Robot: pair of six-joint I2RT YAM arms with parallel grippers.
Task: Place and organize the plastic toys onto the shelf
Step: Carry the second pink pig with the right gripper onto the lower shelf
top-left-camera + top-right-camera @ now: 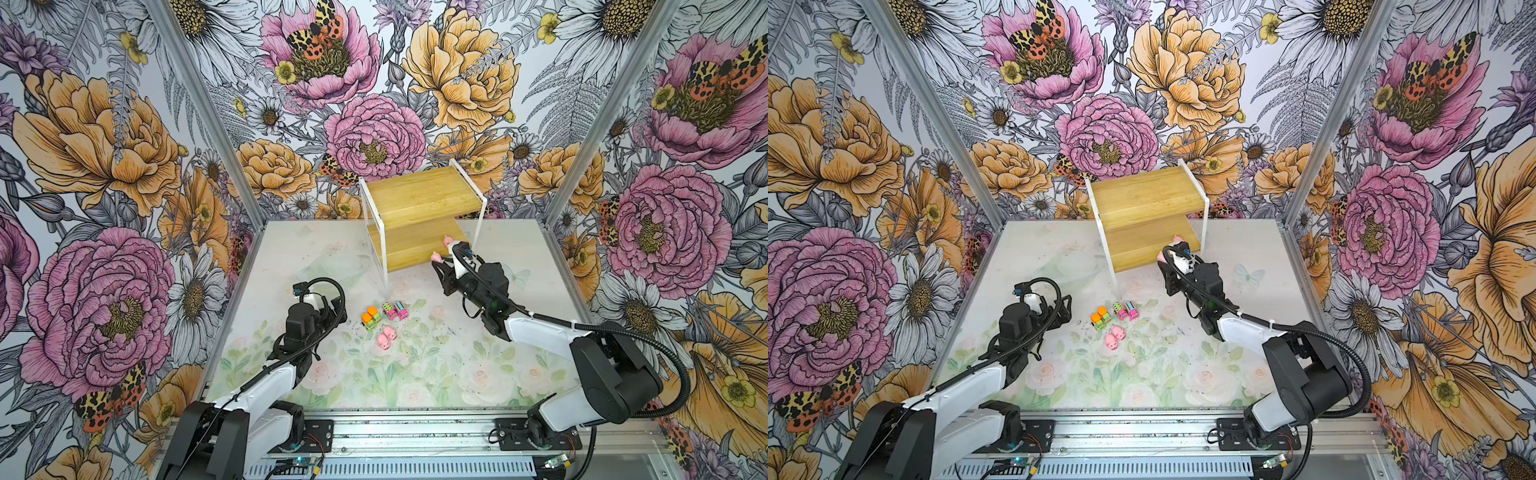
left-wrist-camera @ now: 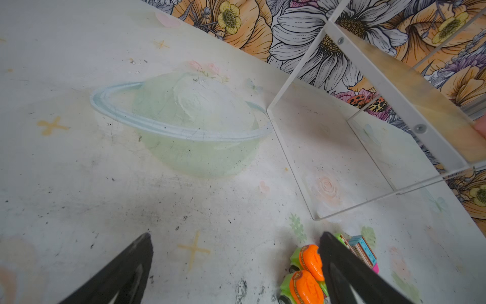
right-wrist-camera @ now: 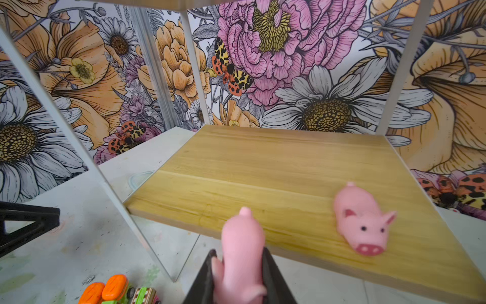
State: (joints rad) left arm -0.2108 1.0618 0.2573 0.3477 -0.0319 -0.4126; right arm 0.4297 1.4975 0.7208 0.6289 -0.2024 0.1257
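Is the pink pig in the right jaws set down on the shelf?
Not yet: the pink plastic pig is clamped between the right gripper's jaws, at the wooden shelf's lower board edge.

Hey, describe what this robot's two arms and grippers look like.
The left arm and right arm have glossy white link shells with bulky matte black joints. A ribbed black cable hose loops outside each arm toward the wrist. The left gripper and right gripper have slim, tapering black fingers on open-framed black bodies.
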